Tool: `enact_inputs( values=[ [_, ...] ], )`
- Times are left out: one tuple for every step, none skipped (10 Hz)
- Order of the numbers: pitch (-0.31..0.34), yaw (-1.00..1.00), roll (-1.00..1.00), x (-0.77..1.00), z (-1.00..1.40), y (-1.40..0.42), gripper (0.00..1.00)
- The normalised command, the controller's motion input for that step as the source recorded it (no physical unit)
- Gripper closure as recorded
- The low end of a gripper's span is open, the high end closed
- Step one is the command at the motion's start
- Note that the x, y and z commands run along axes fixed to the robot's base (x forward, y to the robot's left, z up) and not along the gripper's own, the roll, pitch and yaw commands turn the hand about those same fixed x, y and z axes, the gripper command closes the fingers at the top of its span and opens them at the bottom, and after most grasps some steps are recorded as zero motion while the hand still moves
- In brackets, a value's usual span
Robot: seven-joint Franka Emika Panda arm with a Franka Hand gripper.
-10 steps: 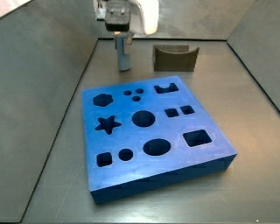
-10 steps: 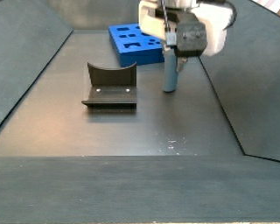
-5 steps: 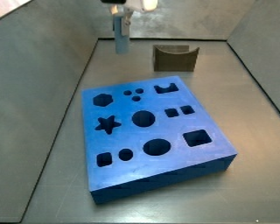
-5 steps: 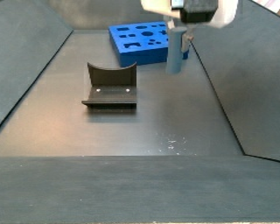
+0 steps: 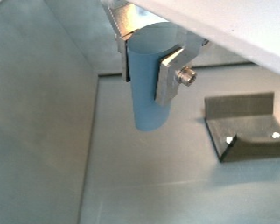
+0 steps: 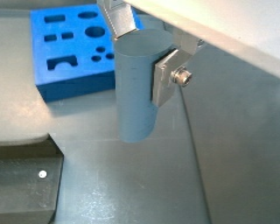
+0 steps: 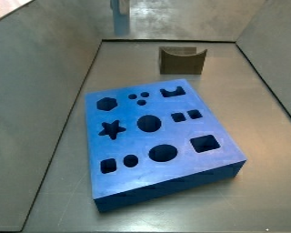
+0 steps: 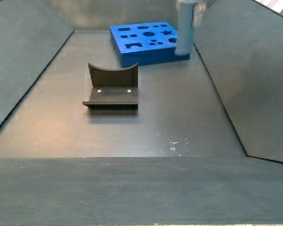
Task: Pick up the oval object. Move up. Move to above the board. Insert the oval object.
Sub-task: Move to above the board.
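The oval object [image 5: 146, 92], a slim pale-blue peg, hangs upright in my gripper [image 5: 149, 66], whose silver fingers [image 5: 170, 75] are shut on its upper part. The other wrist camera shows the same grip on the oval object [image 6: 134, 105], with my gripper [image 6: 140, 72] high over the floor. In a side view only the lower end of the oval object [image 7: 117, 8] shows at the frame's edge. It also hangs high in the side view of the oval object [image 8: 187, 33], beside the board [image 8: 144, 40]. The board [image 7: 160, 136] is a blue slab with dark shaped holes, lying flat and apart from the peg.
The fixture [image 7: 181, 59], a dark notched bracket, stands on the floor behind the board; it also shows as the fixture [image 8: 110, 86] and the fixture [image 5: 248, 131]. Sloped grey walls [image 7: 51, 64] enclose the floor on both sides.
My gripper has risen straight up with the oval object, from near the floor beside the fixture to the top edge of both side views.
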Motion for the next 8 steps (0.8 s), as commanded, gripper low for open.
enact_inputs(
  values=[
    [0.044, -0.01, 0.12, -0.11, 1.00, -0.03, 1.00],
    [0.053, -0.01, 0.09, -0.10, 1.00, -0.03, 1.00],
    [0.063, 0.00, 0.07, -0.08, 1.00, -0.03, 1.00],
    [0.080, 0.00, 0.04, -0.04, 0.90, -0.03, 1.00],
    [0.086, 0.00, 0.03, -0.03, 0.78, -0.02, 1.00],
    [0.094, 0.00, 0.01, 0.00, 0.55, -0.02, 1.00],
    [0.094, 0.00, -0.01, 0.00, 0.38, -0.01, 1.00],
    [0.006, 1.00, -0.07, 0.29, 0.25, -1.00, 1.00]
  ],
)
